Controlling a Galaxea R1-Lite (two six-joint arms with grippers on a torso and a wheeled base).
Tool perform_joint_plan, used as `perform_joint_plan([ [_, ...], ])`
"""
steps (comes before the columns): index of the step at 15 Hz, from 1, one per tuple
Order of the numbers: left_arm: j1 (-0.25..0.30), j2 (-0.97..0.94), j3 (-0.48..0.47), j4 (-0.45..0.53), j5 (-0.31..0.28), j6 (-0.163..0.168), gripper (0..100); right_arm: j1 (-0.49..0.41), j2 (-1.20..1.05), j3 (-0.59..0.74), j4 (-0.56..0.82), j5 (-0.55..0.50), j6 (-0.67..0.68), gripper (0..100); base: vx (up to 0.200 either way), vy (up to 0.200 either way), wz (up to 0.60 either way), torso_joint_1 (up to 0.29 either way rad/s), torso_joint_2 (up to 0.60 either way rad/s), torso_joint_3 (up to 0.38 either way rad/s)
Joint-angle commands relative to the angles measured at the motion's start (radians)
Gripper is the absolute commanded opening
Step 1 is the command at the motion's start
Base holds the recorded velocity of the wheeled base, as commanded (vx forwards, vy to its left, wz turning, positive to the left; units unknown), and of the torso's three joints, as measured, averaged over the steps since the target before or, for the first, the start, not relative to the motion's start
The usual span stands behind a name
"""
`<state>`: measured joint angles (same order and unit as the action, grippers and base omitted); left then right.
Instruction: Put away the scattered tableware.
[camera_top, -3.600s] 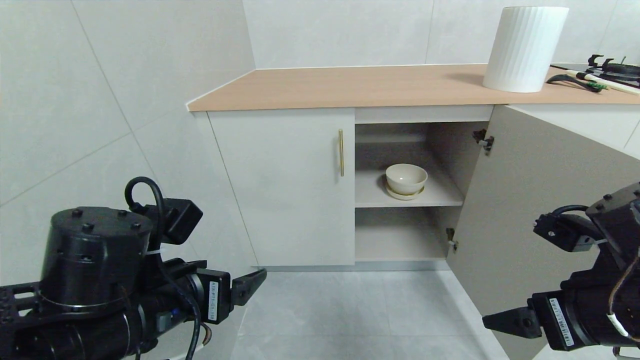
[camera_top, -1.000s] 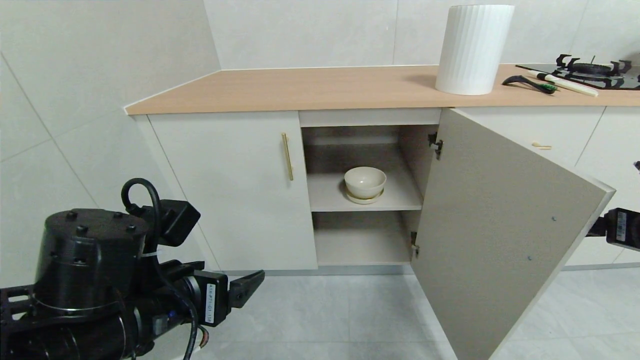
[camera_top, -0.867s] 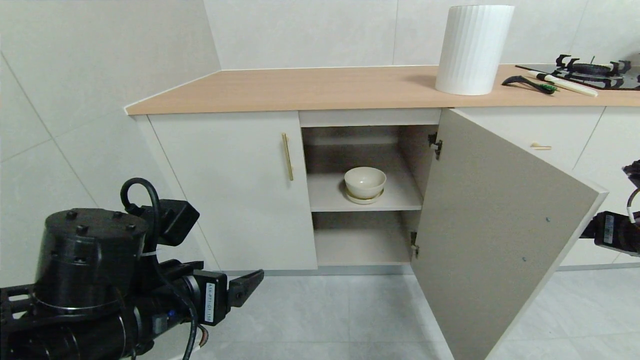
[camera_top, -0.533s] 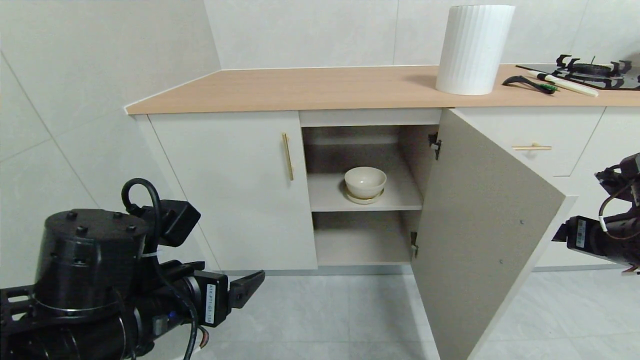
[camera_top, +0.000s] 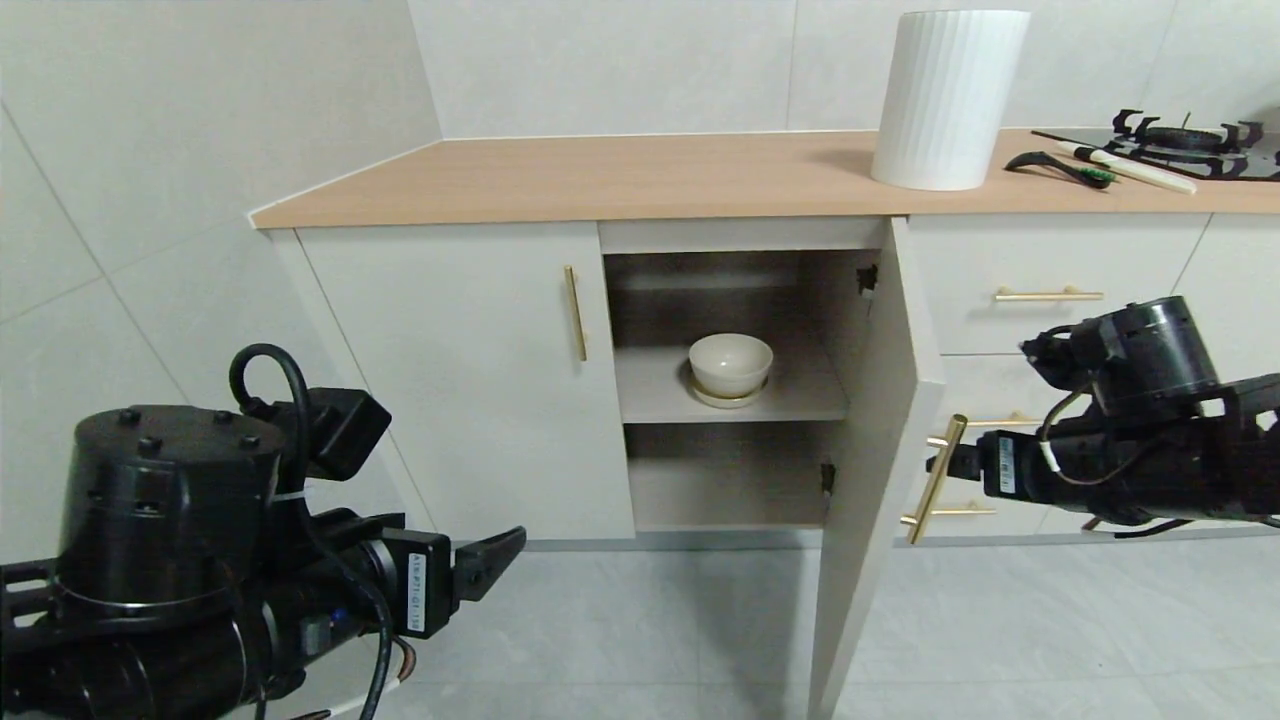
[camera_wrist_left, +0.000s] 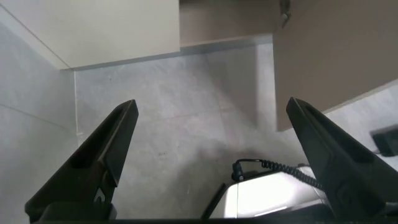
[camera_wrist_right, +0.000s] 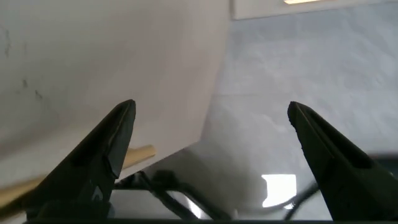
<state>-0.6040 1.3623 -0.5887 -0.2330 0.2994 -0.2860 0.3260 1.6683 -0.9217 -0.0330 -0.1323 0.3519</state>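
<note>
A cream bowl (camera_top: 730, 362) sits on a small plate (camera_top: 728, 400) on the middle shelf of the open cupboard (camera_top: 660, 400). The cupboard door (camera_top: 870, 420) stands about half open, nearly edge-on to me, with its gold handle (camera_top: 934, 480) facing right. My right gripper (camera_top: 948, 466) is at the door's outer face beside that handle, open; the door panel (camera_wrist_right: 93, 56) and the handle (camera_wrist_right: 140, 155) are at its left finger's side, not between its fingers (camera_wrist_right: 102, 155). My left gripper (camera_top: 495, 560) hangs low at the left over the floor, open and holding nothing (camera_wrist_left: 211, 162).
On the wooden counter (camera_top: 600, 175) stand a tall white ribbed container (camera_top: 948, 98), a black ladle (camera_top: 1060, 166) and a stove (camera_top: 1185, 135). Drawers with gold handles (camera_top: 1048, 294) are right of the cupboard. The left door (camera_top: 460, 380) is shut. Tiled floor (camera_top: 680, 620) lies in front.
The cupboard door has swung left toward closing. My right arm has moved left with it, at its outer face by the handle. The camera shifted earlier; the left arm barely moved.
</note>
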Motion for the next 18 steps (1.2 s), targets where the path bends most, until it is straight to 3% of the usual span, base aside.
perform_joint_plan([
  [1, 0.000, -0.002, 0.000, 0.000, 0.000, 0.001, 100, 0.102, 0.154, -0.080, -0.022, -0.001, 0.033, 100, 0.000, 0.000, 0.00, 0.000, 0.00, 0.000],
  [5, 0.000, 0.000, 0.000, -0.002, 0.000, 0.001, 100, 0.157, 0.275, -0.118, -0.211, -0.004, 0.073, 100, 0.000, 0.000, 0.00, 0.000, 0.00, 0.000],
  [10, -0.002, 0.018, 0.001, -0.002, 0.000, -0.001, 100, 0.162, 0.340, -0.118, -0.378, -0.013, 0.134, 100, 0.000, 0.000, 0.00, 0.000, 0.00, 0.000],
  [16, -0.003, 0.008, 0.003, -0.002, 0.001, -0.001, 100, 0.162, 0.349, -0.120, -0.381, -0.026, 0.142, 100, 0.000, 0.000, 0.00, 0.000, 0.00, 0.000],
  [18, -0.003, 0.003, 0.003, -0.002, 0.000, 0.001, 100, 0.163, 0.357, -0.124, -0.387, -0.024, 0.156, 100, 0.200, 0.000, 0.00, 0.005, 0.00, 0.002],
])
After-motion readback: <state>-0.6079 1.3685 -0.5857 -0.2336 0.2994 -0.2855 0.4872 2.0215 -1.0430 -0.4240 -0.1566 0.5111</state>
